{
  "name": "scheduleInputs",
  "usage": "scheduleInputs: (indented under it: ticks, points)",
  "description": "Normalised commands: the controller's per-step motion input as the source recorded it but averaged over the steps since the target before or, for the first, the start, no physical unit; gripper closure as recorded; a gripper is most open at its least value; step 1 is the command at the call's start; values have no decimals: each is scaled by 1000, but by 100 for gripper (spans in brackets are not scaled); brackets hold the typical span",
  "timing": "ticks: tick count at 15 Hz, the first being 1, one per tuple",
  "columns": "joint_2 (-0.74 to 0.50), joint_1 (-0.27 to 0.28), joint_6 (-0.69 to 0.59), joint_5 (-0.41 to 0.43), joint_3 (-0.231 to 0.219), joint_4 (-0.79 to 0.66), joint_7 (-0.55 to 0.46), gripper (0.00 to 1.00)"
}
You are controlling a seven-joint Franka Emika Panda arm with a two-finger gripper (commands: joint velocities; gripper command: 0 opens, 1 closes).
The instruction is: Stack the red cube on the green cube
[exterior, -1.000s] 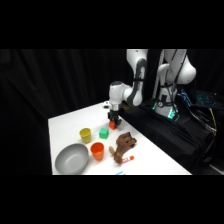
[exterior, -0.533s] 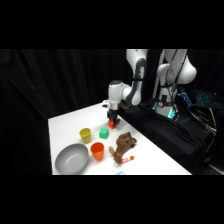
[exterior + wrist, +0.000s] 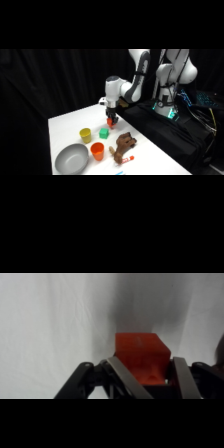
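Since a second ago my arm has moved a little up and to the left in the side view: I still hang at the table's (image 3: 65, 125) far side with the other things where they were. My gripper (image 3: 145, 374) is clenched on the red cube (image 3: 140, 356), one finger against each side face, as the wrist view shows. In the side view the cube (image 3: 110, 122) shows as a red spot at my fingertips, above and just behind the green cube (image 3: 103, 133), close but apart; whether it is clear of the table I cannot tell.

To do this step well, I judge I should keep the grip firm, carry the red cube until it sits squarely over the green one, line up the faces, lower until they meet, and only then let go. The yellow cup (image 3: 85, 134) and the brown figure (image 3: 123, 146) stand near the green cube, so the approach should come straight down.

The red cube is a solid, matte block with crisp edges and flat square faces; my fingers are smooth grey metal strips. The table is plain white.
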Motion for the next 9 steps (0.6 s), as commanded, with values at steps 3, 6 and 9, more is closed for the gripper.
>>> scheduleInputs:
  ticks: [3, 6, 9]
  points:
    - [-326, 77, -313, -243, -16, 8, 311, 75]
    - [-295, 16, -293, -190, 62, 14, 255, 75]
    - [-231, -24, -280, -63, 138, 67, 179, 75]
